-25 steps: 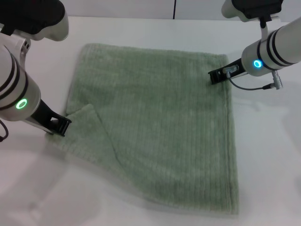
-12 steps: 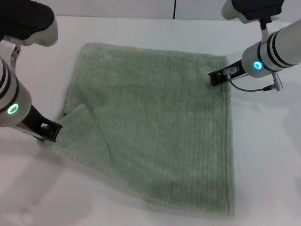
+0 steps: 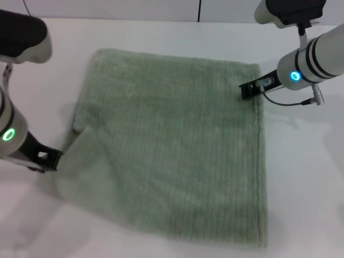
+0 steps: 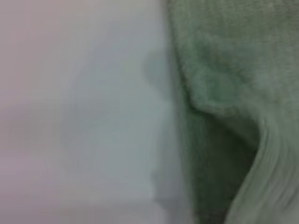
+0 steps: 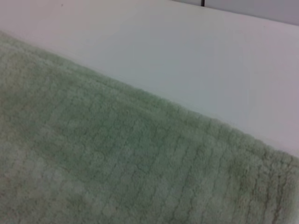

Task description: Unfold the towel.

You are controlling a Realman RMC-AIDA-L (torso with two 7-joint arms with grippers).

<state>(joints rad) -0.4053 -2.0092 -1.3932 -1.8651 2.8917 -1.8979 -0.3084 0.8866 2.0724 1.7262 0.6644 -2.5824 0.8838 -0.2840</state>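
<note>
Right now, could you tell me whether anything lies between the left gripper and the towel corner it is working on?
Nothing visible does. The left gripper is at the towel corner near the robot's left, on the bare white table. The right gripper is on the towel's far right edge.

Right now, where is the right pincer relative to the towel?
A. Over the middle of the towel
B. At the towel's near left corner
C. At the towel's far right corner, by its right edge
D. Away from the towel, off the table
C. In the head view the right pincer sits at the far right corner of the towel, while the left pincer is at the near left corner.
</note>
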